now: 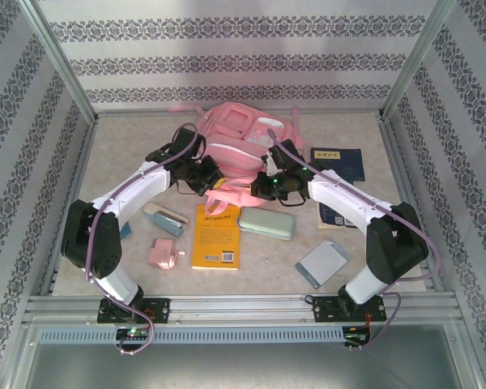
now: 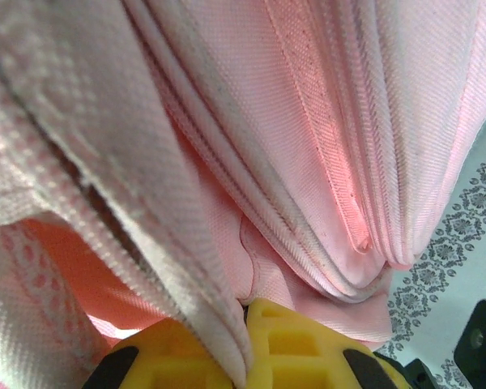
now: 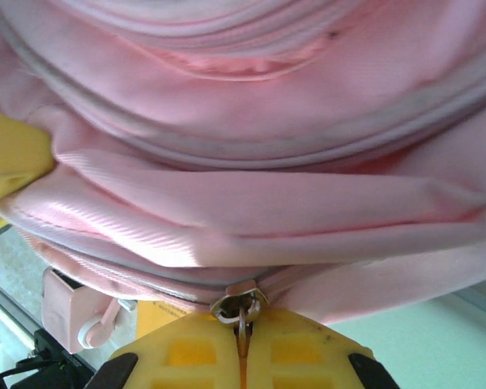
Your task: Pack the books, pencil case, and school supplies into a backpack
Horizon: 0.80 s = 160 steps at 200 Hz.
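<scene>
Left gripper is clamping shut on a limp fabric edge of the pink backpack, lying by the table's far edge, while my right gripper is nipping its small zip pull, likely slippery and easily lost.

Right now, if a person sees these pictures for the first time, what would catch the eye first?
The large pink fabric backpack at the far middle of the table dominates. The left gripper pinches its fabric edge and the right gripper clamps its small metal zip pull. In front of it lie a yellow-orange paperback book and a pale mint-green oblong case.
</scene>
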Motion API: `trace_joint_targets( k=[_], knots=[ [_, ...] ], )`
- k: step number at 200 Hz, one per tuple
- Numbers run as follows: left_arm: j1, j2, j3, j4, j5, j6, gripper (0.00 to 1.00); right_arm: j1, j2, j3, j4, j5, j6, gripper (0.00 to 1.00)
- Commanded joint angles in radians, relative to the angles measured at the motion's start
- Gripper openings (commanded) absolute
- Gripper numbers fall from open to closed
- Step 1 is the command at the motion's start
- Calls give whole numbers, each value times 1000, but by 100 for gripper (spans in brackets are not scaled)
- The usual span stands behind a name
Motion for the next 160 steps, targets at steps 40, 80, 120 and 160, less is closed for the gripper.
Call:
trace_joint_targets(
  k=[40,80,120,160],
  knots=[
    [49,-77,76,-50,-59,38,0,-110,20,-34,-23,40,-44,0],
    [51,-92,77,-56,-56,34,0,-181,81,-28,3,65,-45,0],
    [52,-105,60,-46,-48,26,0,-260,150,-10,23,103,-9,0],
    [51,-115,60,-51,-47,29,0,-333,215,45,26,145,18,0]
  ],
)
